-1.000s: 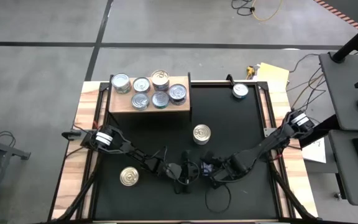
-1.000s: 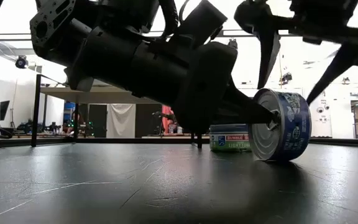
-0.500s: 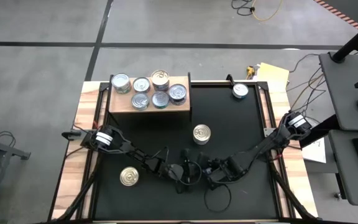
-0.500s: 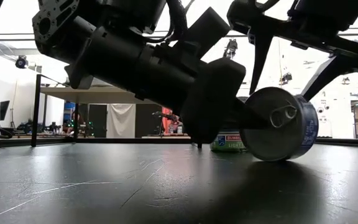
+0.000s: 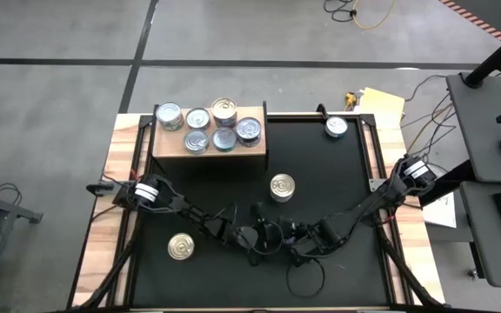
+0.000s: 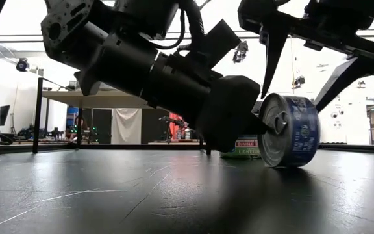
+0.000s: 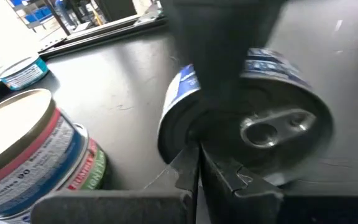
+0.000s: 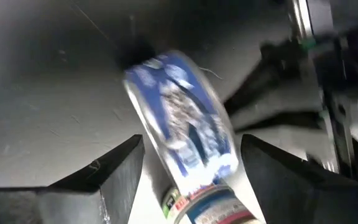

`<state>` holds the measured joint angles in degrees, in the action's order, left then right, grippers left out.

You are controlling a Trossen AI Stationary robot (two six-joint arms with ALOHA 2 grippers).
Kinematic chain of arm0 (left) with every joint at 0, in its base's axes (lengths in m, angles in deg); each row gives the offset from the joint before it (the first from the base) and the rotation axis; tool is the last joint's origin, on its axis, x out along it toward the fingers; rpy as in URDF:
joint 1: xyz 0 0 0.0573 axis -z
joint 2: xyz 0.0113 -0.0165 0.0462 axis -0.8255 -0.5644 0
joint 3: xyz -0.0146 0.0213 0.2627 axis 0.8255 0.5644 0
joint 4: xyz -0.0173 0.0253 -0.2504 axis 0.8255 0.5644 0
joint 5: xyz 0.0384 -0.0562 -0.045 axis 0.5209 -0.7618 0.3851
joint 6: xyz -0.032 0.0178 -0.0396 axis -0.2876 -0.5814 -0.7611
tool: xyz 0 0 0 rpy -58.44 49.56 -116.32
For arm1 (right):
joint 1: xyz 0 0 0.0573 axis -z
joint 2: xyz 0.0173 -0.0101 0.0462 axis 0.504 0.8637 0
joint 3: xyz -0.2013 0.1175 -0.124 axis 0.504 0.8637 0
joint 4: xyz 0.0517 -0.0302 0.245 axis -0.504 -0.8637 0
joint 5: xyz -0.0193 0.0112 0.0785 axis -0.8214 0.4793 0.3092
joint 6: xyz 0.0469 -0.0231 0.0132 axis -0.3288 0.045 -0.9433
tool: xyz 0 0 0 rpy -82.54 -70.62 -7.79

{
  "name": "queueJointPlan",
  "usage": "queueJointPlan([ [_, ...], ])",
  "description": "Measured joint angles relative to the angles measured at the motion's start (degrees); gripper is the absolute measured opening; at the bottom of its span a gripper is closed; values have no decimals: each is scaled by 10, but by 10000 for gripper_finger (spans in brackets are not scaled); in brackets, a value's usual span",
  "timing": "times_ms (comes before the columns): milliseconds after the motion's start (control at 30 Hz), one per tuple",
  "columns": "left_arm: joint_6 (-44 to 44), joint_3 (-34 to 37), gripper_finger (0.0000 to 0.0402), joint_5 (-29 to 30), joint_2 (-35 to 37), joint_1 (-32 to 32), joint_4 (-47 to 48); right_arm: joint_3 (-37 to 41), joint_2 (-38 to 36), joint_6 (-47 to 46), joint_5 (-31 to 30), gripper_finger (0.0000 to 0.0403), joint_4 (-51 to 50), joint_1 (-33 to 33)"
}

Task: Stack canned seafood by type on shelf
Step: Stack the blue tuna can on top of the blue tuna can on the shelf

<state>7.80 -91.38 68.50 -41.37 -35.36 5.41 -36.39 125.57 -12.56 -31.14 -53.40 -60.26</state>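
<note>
1. A blue tin (image 6: 291,139) stands on its edge on the black table (image 5: 337,174), near the 6 o'clock side in the high view.
2. Its round top faces the left gripper (image 7: 199,163). So the line through the middle of the tin lies flat, running from 9 o'clock to 3 o'clock.
3. The left gripper's fingers are pressed tight together. They hold nothing. Their tips poke the top of the tin, near the pull ring.
4. The right gripper (image 8: 188,158) hangs over the tin with its fingers (image 8: 114,168) spread wide, one on each side. They do not seem to squeeze it yet.
5. Both arms are very close. I think the right one is set to grab.
6. The shelf (image 5: 209,139) is far off at 11 o'clock with six tins on it.
</note>
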Motion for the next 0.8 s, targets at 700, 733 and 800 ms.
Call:
queueJointPlan([
  [700, 10, 0, 0, 1, 5, 3, 8, 0, 4, -62, 1, 132, -10, 0],
  [733, 11, 1, 0, 2, 9, 5, 16, 0, 2, -74, 1, 132, -11, 0],
  [800, 11, 3, 0, 9, 16, 9, 26, 0, -4, -104, 3, 132, -14, 0],
])
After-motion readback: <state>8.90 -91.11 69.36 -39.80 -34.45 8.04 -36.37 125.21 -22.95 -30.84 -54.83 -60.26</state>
